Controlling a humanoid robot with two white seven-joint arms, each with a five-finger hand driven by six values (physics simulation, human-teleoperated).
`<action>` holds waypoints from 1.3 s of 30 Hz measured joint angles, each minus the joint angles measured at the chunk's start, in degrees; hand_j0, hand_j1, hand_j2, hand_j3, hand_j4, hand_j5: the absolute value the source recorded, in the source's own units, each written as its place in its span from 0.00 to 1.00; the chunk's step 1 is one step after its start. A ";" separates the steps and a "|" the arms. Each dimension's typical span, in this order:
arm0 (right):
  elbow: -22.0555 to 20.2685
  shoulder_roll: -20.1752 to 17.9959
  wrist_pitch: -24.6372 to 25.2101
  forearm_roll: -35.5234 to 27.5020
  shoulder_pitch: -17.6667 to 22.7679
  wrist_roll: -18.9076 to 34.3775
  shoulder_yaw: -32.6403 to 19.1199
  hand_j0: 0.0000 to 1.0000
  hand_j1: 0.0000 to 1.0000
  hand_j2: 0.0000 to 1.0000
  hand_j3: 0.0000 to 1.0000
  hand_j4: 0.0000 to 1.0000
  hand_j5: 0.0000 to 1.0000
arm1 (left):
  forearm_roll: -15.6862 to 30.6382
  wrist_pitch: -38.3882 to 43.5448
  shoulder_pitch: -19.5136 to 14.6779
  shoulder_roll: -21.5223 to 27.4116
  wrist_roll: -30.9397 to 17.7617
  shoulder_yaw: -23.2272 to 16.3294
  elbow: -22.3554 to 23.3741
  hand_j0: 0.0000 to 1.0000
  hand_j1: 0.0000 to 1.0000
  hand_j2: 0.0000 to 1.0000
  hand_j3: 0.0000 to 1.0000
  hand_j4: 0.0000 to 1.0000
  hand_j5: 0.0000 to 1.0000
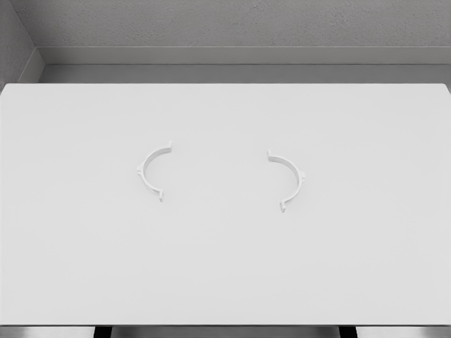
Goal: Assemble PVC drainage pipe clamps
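Clearly the assembly has not begun. Two white half-ring clamp pieces lie flat on the white table (pixel 225 282), well apart from each other, with bare table surface between them. Taking the centre of the table as the middle of a clock, the left clamp half (pixel 147 173) lies toward 9 o'clock, a little above the centre line, and its open side faces 3 o'clock. The right clamp half (pixel 294 180) lies toward 3 o'clock, and its open side faces 9 o'clock. So the two hollows look at each other, as if they wait to be closed into one ring. Each piece has small lugs at its ends, but the details are too small to read. No pipe is visible.

Neither arm nor hand is in the head view, so the state of the fingers cannot be told. Nothing is held, as far as the picture shows.

In my judgement everything is left to do: reach for both halves, bring them together, and join the ends.
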 measured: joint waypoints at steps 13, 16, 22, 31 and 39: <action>0.00 0.00 0.00 0.03 0.00 0.00 0.00 1.00 1.00 1.00 1.00 1.00 1.00 | 0.00 -0.01 0.00 0.00 0.00 -0.07 -0.02 1.00 1.00 1.00 1.00 1.00 1.00; 0.02 0.00 0.00 0.03 0.00 0.00 0.00 1.00 1.00 1.00 1.00 1.00 1.00 | -0.07 -0.04 -0.44 0.61 -0.01 -0.25 -0.16 1.00 1.00 1.00 1.00 1.00 1.00; 0.02 0.00 0.00 0.03 0.00 0.00 0.00 1.00 1.00 1.00 1.00 1.00 1.00 | -0.42 -0.29 -0.35 27.69 -0.03 -0.21 0.00 1.00 1.00 1.00 1.00 1.00 1.00; 0.01 0.00 0.01 0.03 0.00 0.00 0.00 1.00 1.00 1.00 1.00 1.00 1.00 | -0.39 -0.57 -1.49 60.26 -0.04 -0.04 -0.05 1.00 1.00 1.00 1.00 1.00 1.00; -0.06 0.00 -0.24 -0.10 -4.13 0.00 0.01 1.00 1.00 1.00 1.00 1.00 1.00 | -0.31 -1.59 -1.93 69.10 -0.12 -0.11 -5.50 1.00 1.00 1.00 1.00 1.00 1.00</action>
